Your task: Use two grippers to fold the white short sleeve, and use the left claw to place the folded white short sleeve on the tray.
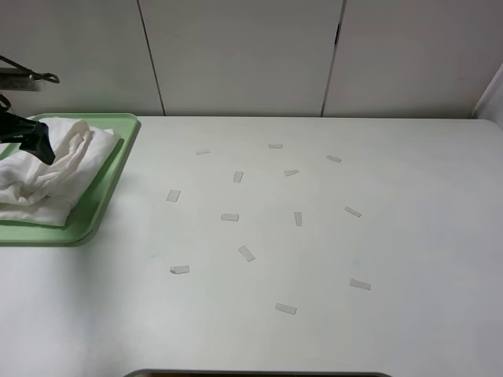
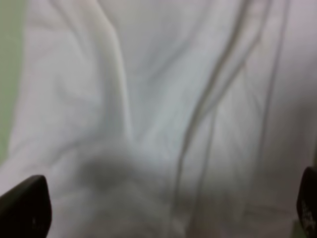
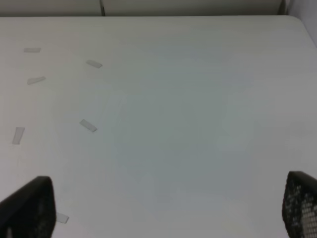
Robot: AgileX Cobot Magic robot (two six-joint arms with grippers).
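**Resting on tray: shirt bundled, L claw over it**

White short sleeve (image 1: pixel 47 177) is being seen bunched and wrinkled on the tray (image 1: pixel 106 200), at far left of the table (image 1: pixel 314 259) in ext high view. Fabric is sitting mostly inside the tray rim; near edge of the bundle is coming close to the rim's front side.

Left claw (image 1: pixel 35 145) is being seen above/against the upper part of the shirt, w/ the arm entering from the left frame edge. In L wrist view, fingertips (image 2: pixel 25 208) are being shown wide apart at both edges of the frame, w/ cloth (image 2: pixel 158 109) filling the space between and beyond them; jaws are spread, nothing is being pinched. A sliver of green tray (image 2: pixel 9 74) is showing beside the cloth.

Right gripper (image 3: pixel 163 208) is not being seen in ext high view. In R wrist view its fingertips (image 3: pixel 29 208) are spread wide, hanging over bare table, holding nothing.

Tape strips (image 1: pixel 247 253) are lying scattered across mid-table, well apart from the tray.
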